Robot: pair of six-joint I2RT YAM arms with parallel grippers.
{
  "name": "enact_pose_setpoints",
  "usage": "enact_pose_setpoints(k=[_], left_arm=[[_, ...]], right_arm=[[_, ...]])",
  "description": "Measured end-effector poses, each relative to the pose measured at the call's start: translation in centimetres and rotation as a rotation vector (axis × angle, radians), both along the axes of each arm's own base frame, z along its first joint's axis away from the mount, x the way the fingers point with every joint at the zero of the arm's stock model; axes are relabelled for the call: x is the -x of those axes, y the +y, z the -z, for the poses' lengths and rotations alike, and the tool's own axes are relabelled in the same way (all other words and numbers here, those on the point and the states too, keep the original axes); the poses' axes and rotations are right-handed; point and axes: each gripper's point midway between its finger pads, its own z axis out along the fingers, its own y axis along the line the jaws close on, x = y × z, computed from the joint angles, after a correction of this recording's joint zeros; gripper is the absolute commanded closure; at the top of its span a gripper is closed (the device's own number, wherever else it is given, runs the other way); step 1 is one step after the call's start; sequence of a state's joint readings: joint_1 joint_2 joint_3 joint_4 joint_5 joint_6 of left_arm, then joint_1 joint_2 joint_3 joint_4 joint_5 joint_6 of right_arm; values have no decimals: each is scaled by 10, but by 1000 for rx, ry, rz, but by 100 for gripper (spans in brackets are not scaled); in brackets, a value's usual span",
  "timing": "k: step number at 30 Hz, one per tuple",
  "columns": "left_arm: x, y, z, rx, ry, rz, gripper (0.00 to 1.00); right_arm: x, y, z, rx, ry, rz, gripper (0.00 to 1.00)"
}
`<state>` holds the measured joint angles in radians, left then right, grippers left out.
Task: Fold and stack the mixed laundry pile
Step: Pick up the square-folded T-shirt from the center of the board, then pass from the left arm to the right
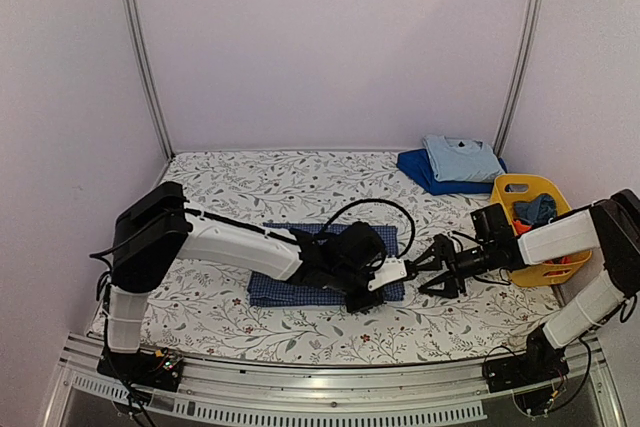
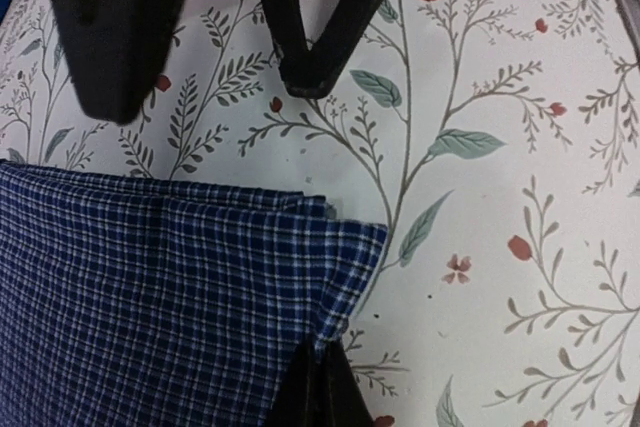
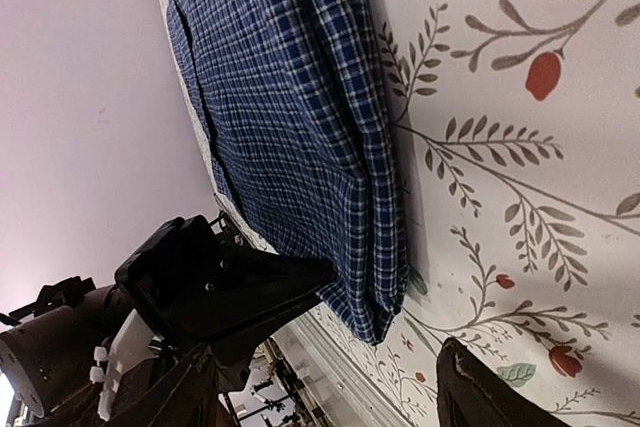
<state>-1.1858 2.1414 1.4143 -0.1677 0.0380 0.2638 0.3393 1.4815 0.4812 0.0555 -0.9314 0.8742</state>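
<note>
left gripper point(image 2: 318, 379): you're clamping it tight on the near right corner of the blue check shirt point(image 2: 150, 297), and the cloth is puckering at the tips.
blue check shirt: it's lying folded flat mid-table, layered edges showing along its right side; from above, your left arm point(image 1: 240, 245) is covering part of it.
right gripper point(image 1: 428, 275): you're holding it with jaws spread wide, gripping nothing, just beside the shirt's right edge, facing the left gripper.
table cover point(image 1: 250, 182): a floral sheet is lying under everything.
yellow basket point(image 1: 505, 187): it's sitting at the right edge, holding a teal-blue cloth point(image 1: 536, 209) and a red-orange piece point(image 1: 520, 228).
folded stack: a light blue garment point(image 1: 462, 155) is resting on a dark blue garment point(image 1: 418, 169), far right, just behind the basket.
</note>
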Motion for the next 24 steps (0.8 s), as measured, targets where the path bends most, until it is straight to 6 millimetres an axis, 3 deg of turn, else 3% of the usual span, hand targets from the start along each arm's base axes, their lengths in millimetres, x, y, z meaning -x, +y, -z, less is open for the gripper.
enact_pose_setpoints(k=[6, 9, 17, 24], left_arm=[[-13, -3, -41, 108, 19, -33, 100], [-16, -5, -52, 140, 17, -38, 100], [-13, -4, -49, 145, 33, -36, 100], [-6, 4, -50, 155, 47, -27, 100]], right_arm=[[-2, 9, 7, -31, 34, -7, 23], [-3, 18, 8, -54, 50, -15, 23], [-27, 44, 1, -125, 54, -5, 37], [-39, 58, 23, -155, 118, 21, 45]])
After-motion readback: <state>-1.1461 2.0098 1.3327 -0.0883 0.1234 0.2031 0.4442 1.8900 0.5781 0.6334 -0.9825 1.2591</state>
